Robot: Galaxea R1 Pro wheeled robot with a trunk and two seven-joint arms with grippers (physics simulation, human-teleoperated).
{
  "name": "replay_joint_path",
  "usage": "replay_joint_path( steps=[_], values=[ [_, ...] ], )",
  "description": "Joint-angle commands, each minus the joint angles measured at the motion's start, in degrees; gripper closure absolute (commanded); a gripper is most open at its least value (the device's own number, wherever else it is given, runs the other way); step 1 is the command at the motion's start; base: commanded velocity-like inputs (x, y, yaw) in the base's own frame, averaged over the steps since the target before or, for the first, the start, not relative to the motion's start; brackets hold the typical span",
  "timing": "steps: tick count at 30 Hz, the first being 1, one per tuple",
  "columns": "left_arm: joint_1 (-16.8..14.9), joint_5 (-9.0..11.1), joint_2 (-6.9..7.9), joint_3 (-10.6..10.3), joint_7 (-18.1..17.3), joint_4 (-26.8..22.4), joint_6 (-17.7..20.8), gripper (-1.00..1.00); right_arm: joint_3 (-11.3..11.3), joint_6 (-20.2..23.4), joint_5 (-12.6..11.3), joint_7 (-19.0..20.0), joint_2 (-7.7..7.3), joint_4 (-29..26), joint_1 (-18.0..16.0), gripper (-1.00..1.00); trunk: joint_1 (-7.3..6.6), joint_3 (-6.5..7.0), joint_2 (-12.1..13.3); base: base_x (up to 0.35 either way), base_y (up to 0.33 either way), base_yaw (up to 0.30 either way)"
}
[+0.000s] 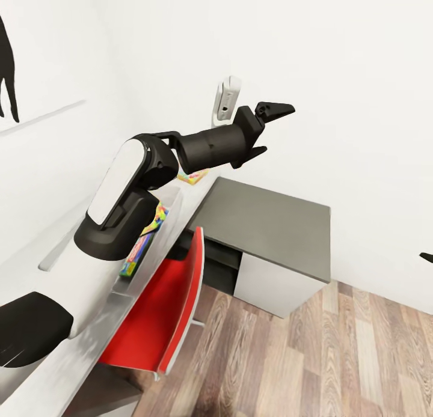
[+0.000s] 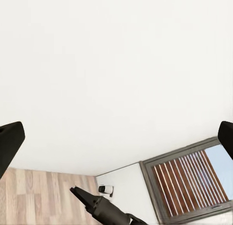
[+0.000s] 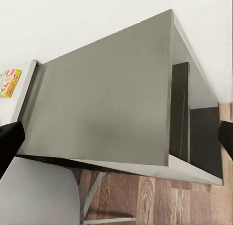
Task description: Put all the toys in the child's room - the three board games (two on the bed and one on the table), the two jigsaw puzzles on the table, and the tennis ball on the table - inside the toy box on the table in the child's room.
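Note:
My left gripper (image 1: 278,128) is raised above the table's dark grey section (image 1: 270,219), near the white wall, open and empty. Its fingertips (image 2: 9,142) stand wide apart in the left wrist view. Under my left arm, the light grey toy box (image 1: 165,234) sits on the pale table top. A multicoloured jigsaw puzzle (image 1: 159,216) and a printed board game (image 1: 137,255) show inside it. A yellow-green-red board game (image 1: 193,176) (image 3: 9,83) lies on the table beyond the box. My right gripper (image 3: 116,137) is open, looking onto the dark section (image 3: 107,103). The bed and tennis ball are out of view.
A red chair (image 1: 174,309) is pushed in under the table beside the white cabinet door (image 1: 276,285). A white device (image 1: 225,98) hangs on the wall behind my left gripper. Wooden floor (image 1: 337,357) lies to the right. A slatted window (image 2: 187,183) shows in the left wrist view.

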Motion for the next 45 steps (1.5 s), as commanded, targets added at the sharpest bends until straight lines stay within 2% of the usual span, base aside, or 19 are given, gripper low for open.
replay_joint_path(
  steps=[1, 10, 13, 17, 21, 31, 45],
  values=[
    [0.0, 0.5, -0.01, 0.1, 0.5, 0.0, 0.0, -1.00, -0.1, 0.3, 0.4, 0.4, -0.01, 0.0, -0.1, -1.00, 0.04, -0.03, -0.1, 0.000, 0.000, -0.197],
    [0.0, 0.5, -0.01, 0.0, 0.5, 0.0, 0.0, -1.00, 0.2, 0.3, 0.4, 0.4, 0.00, 0.0, -0.1, -1.00, 0.04, 0.23, -0.1, 0.032, -0.008, -0.086],
    [0.0, 0.5, -0.01, 0.0, 0.5, 0.0, 0.0, -1.00, 1.0, 0.3, 0.4, 0.4, 0.02, 0.0, -0.1, -1.00, 0.04, 0.26, -0.1, 0.155, -0.073, -0.031],
    [0.0, 0.5, -0.01, 0.0, 0.5, 0.0, 0.0, -1.00, 3.6, 0.2, 0.4, 0.3, 0.01, 0.0, -0.1, -1.00, 0.04, 0.28, -0.1, 0.216, -0.123, -0.016],
    [0.0, 0.5, -0.01, -0.1, 0.5, 0.0, 0.0, -1.00, 4.4, 0.2, 0.4, 0.3, 0.00, 0.0, -0.1, -1.00, 0.04, 0.29, -0.1, 0.173, -0.105, -0.006],
    [0.0, 0.5, -0.01, -0.1, 0.4, 0.0, 0.0, -1.00, 5.1, 0.2, 0.4, 0.3, 0.00, 0.0, -0.1, -1.00, 0.04, 0.29, -0.1, 0.056, -0.034, -0.016],
    [0.0, 0.5, -0.02, -0.1, 0.4, 0.0, 0.0, -1.00, 5.3, 0.2, 0.4, 0.3, -0.02, 0.0, -0.1, -1.00, 0.04, 0.41, -0.1, 0.004, -0.003, -0.220]
  ],
)
